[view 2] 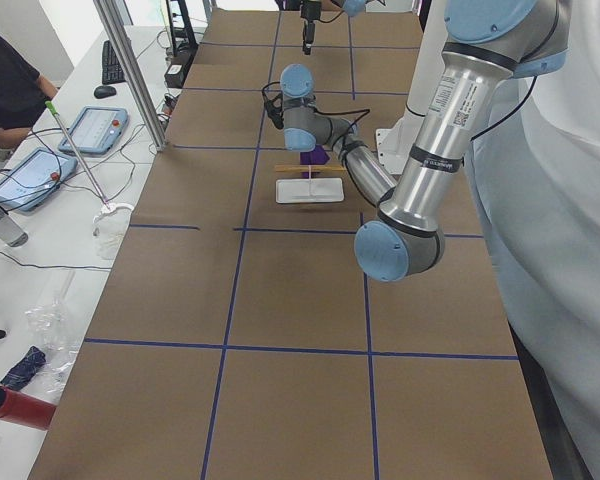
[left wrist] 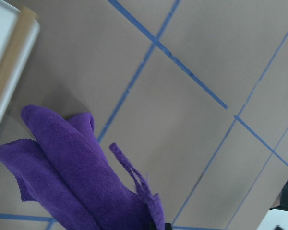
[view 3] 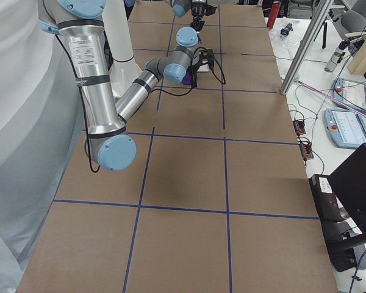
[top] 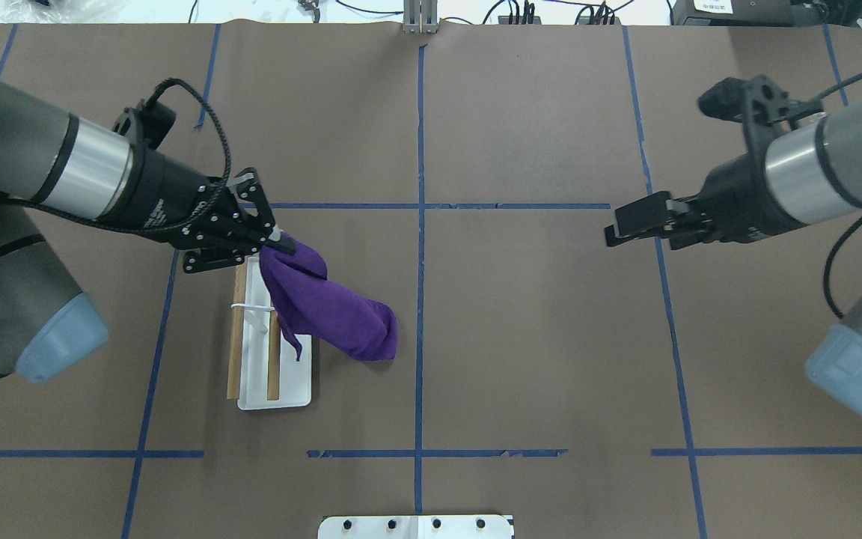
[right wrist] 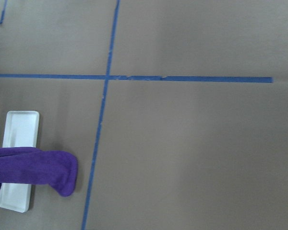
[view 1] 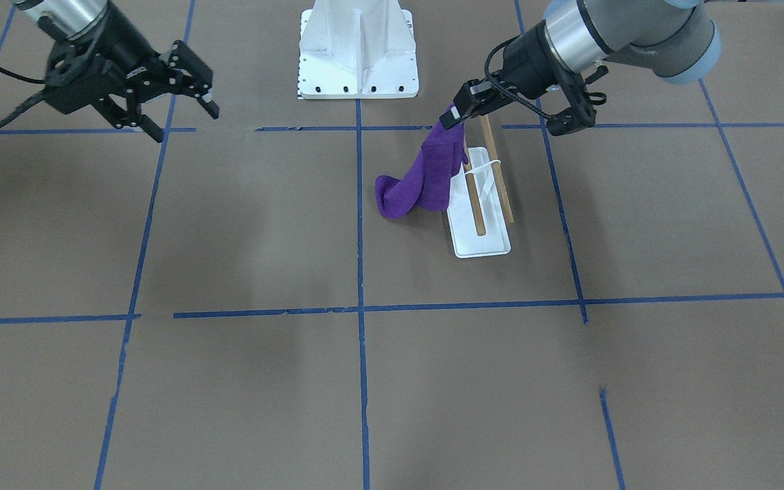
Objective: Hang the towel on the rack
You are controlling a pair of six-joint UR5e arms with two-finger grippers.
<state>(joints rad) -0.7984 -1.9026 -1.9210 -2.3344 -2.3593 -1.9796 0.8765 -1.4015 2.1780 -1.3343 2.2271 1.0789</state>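
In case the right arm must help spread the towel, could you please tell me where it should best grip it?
Likely the folded free end of the towel, low on the table beside the rack. The left gripper pinches the top corner, so the right gripper could descend from its own side, jaws straddling the fold.

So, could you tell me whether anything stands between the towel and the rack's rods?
Nothing visible does. The left gripper holds the towel by a corner at one end of the rack, and the rest trails onto the table beside it.
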